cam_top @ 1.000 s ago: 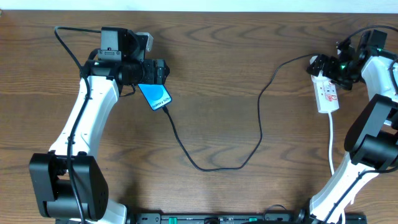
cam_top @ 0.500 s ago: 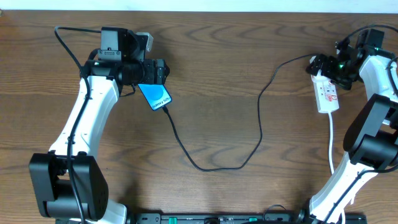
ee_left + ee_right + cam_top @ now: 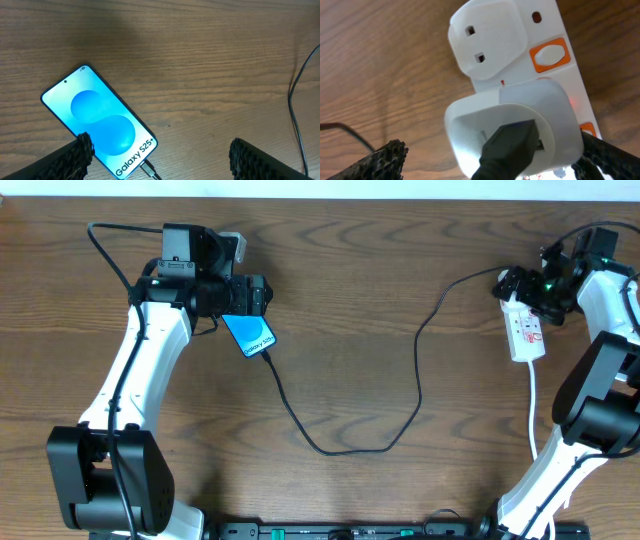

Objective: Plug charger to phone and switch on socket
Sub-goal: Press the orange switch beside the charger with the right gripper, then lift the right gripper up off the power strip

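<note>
The phone (image 3: 250, 332) lies face up at the upper left, its blue screen lit (image 3: 100, 120). The charger's plug tip (image 3: 147, 169) sits in the phone's lower end. Its thin black cable (image 3: 330, 450) loops across the table to a white adapter (image 3: 510, 120) plugged into the socket (image 3: 527, 330). My left gripper (image 3: 258, 297) (image 3: 161, 150) hangs open above the phone's upper end, holding nothing. My right gripper (image 3: 520, 288) (image 3: 490, 147) is open over the socket's far end, its fingers on either side of the adapter. An orange switch (image 3: 550, 55) shows beside an empty outlet (image 3: 487, 42).
The socket's own white lead (image 3: 533, 405) runs toward the table's front edge at the right. Bare wooden table (image 3: 350, 300) lies between the two arms. The table's far edge is close behind both grippers.
</note>
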You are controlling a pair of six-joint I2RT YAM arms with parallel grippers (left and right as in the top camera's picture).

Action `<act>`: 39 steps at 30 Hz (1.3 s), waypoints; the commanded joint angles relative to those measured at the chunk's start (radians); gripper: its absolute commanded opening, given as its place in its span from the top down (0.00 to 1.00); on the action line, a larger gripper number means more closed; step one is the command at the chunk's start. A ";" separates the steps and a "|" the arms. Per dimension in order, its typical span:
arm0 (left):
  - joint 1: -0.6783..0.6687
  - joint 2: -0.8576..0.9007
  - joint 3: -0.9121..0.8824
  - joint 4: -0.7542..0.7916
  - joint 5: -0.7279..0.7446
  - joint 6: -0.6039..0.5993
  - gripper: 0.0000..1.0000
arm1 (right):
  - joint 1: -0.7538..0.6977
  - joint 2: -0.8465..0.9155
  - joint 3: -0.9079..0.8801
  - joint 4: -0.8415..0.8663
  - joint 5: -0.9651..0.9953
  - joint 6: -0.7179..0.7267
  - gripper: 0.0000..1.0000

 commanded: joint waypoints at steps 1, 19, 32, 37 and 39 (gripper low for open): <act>0.001 -0.021 -0.004 0.000 -0.008 0.013 0.11 | 0.062 0.010 -0.062 0.018 -0.284 0.043 0.01; 0.001 -0.021 -0.004 0.000 -0.008 0.014 0.11 | 0.041 -0.013 -0.059 -0.002 -0.029 0.106 0.01; 0.001 -0.021 -0.004 0.000 -0.008 0.014 0.11 | -0.018 -0.163 -0.017 -0.107 0.272 0.242 0.01; 0.001 -0.021 -0.004 0.000 -0.008 0.014 0.11 | -0.017 -0.243 -0.017 -0.160 0.348 0.293 0.01; 0.001 -0.021 -0.004 0.000 -0.008 0.014 0.11 | -0.017 -0.282 -0.017 -0.179 0.354 0.293 0.01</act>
